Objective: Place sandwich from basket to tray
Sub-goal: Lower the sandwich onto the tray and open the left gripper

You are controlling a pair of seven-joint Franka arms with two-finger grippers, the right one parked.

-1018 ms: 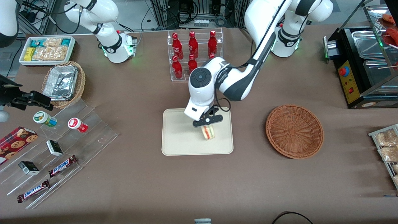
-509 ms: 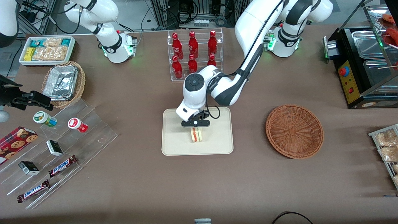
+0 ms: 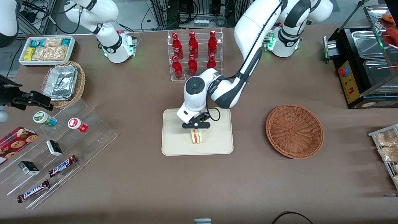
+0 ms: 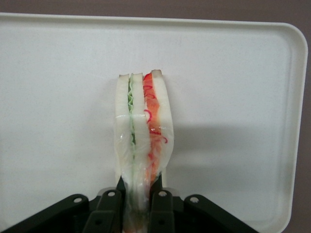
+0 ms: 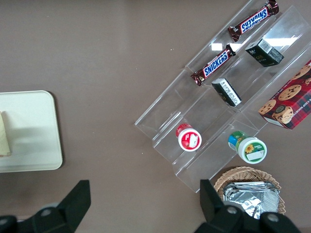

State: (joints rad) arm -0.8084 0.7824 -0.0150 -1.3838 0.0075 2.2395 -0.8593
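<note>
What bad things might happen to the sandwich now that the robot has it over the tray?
1. The sandwich stands on its thin edge on the tray, pinched by the tool. Once the tool opens, it could tip over flat.
2. The fingers squeeze the soft bread, so it might get squashed or stick to them when the tool lifts.
3. The red and green filling shows along the cut edge and might slide out if it topples.

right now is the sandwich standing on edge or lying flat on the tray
On edge. The sandwich stands with its layers upright over the tray, pinched between the gripper fingers; whether it touches the tray, cannot tell.
</note>
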